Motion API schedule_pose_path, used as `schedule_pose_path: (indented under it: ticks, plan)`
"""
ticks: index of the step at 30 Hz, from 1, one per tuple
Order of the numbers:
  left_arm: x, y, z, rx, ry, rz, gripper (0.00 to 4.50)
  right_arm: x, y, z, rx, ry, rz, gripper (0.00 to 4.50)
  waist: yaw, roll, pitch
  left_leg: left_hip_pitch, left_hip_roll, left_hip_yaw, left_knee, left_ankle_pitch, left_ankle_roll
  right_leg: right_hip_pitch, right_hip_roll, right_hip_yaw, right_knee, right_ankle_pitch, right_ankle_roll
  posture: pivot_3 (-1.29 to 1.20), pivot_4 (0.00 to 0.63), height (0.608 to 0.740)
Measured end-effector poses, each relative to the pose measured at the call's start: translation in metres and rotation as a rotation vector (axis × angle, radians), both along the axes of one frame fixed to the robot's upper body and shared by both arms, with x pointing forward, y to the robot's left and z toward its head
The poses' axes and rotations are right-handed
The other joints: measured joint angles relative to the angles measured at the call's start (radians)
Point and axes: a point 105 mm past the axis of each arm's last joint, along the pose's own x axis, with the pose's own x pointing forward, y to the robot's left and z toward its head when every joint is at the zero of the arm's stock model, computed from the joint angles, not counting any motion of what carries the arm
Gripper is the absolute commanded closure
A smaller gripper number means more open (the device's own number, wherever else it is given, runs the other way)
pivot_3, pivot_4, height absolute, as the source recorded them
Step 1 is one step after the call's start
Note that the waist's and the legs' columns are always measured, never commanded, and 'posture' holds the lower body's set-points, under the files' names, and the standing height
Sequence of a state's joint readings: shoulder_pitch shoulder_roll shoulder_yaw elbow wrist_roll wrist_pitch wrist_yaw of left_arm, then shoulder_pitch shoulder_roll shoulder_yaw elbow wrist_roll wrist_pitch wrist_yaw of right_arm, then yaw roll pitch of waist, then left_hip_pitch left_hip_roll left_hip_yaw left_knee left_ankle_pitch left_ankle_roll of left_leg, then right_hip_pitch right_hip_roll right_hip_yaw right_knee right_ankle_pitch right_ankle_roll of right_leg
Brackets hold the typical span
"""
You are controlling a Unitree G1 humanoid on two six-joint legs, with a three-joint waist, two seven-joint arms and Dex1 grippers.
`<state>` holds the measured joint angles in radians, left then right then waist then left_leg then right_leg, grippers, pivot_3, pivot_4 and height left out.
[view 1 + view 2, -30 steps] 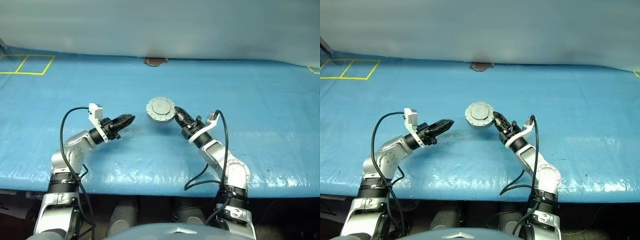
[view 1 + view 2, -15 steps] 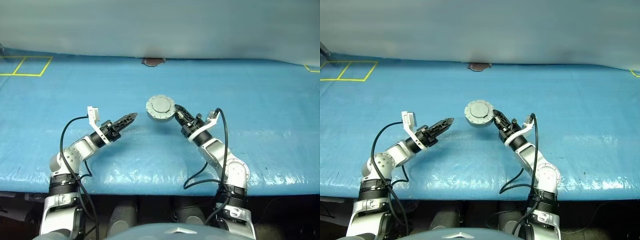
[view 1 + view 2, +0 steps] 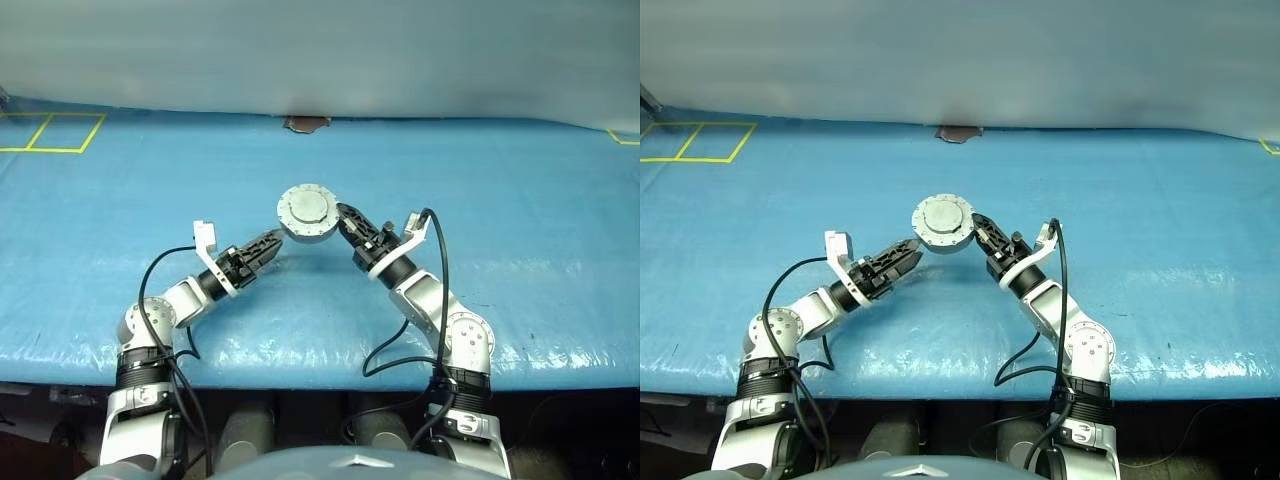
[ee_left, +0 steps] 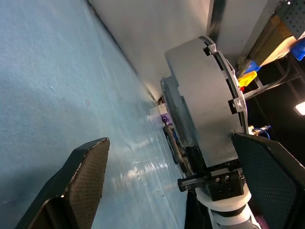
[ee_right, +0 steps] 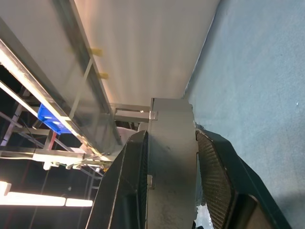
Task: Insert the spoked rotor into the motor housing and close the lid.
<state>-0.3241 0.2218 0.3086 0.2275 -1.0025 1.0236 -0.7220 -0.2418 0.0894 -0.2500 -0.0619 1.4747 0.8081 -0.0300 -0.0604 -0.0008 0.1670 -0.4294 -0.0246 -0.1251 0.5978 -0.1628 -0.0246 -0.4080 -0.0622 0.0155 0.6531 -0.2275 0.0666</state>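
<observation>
The motor housing [image 3: 308, 213] is a round grey metal unit held up off the blue table. It is held about level, with a plain pale face and its raised centre circle turned up. My right gripper [image 3: 343, 218] is shut on its right rim, and the right wrist view shows both fingers [image 5: 217, 176] clamping the edge [image 5: 169, 143]. The lid lies flat against the housing [image 4: 205, 95]; which face is the lid, I cannot tell. The spoked rotor is hidden. My left gripper [image 3: 270, 243] is open just left of and below the housing, not touching it, its fingers [image 4: 88, 176] spread wide.
The blue padded table [image 3: 520, 200] runs wide on both sides. Yellow tape squares [image 3: 50, 130] mark its far left corner. A small brown patch [image 3: 307, 124] sits at the far edge under the pale wall. The table's front edge lies close below both arms.
My right gripper has carried the housing a little to the left and up. My left gripper has moved right toward it, rolled over, and opened wide.
</observation>
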Motion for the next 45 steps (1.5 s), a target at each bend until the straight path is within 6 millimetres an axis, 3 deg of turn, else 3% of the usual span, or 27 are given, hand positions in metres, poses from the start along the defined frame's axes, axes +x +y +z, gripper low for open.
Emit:
schedule_pose_path:
  ticks: [9, 17, 32, 35, 39, 45]
  plan:
    - [0.002, -0.005, 0.012, -0.065, -0.021, -0.015, 0.04, -0.002, 0.005, -0.014, -0.043, 0.039, 0.02, 3.21, 0.0, 0.0, 0.0, 0.0, 0.0, 0.001, 0.004, 0.0, 0.0, -0.001, 0.0, 0.001, 0.007, -0.001, -0.001, 0.0, 0.15, 0.74]
    - [0.004, -0.004, 0.011, -0.069, -0.014, -0.007, 0.04, -0.002, 0.006, -0.014, -0.048, 0.038, 0.019, 3.21, 0.001, 0.0, 0.0, 0.0, 0.0, 0.001, 0.008, 0.0, 0.0, -0.001, 0.0, 0.001, 0.007, -0.003, 0.001, 0.0, 0.15, 0.74]
    - [0.016, -0.033, 0.006, -0.126, 0.039, -0.045, 0.04, -0.005, 0.011, -0.012, -0.059, 0.022, 0.037, 3.21, 0.001, 0.0, 0.0, -0.001, 0.0, 0.001, 0.009, 0.0, 0.0, -0.001, 0.0, 0.002, 0.007, -0.002, 0.003, 0.0, 0.15, 0.74]
    - [0.019, -0.032, 0.008, -0.146, 0.028, -0.02, 0.61, -0.005, 0.01, -0.012, -0.059, 0.022, 0.036, 3.21, 0.001, 0.0, 0.0, -0.001, 0.0, 0.001, 0.009, 0.0, 0.0, -0.001, 0.0, 0.002, 0.007, -0.003, 0.002, 0.0, 0.15, 0.74]
    - [0.02, -0.029, 0.008, -0.174, 0.034, 0.001, 1.78, -0.005, 0.011, -0.012, -0.058, 0.02, 0.035, 3.21, 0.001, 0.0, 0.0, -0.001, 0.0, 0.001, 0.009, 0.0, 0.0, -0.001, 0.0, 0.002, 0.007, -0.002, 0.002, 0.0, 0.15, 0.74]
    - [0.019, -0.028, 0.007, -0.18, 0.041, 0.001, 1.81, -0.005, 0.011, -0.012, -0.062, 0.019, 0.036, 3.21, 0.001, 0.0, 0.0, -0.001, 0.0, 0.002, 0.009, 0.0, 0.0, -0.001, 0.0, 0.002, 0.007, -0.002, 0.002, 0.0, 0.15, 0.74]
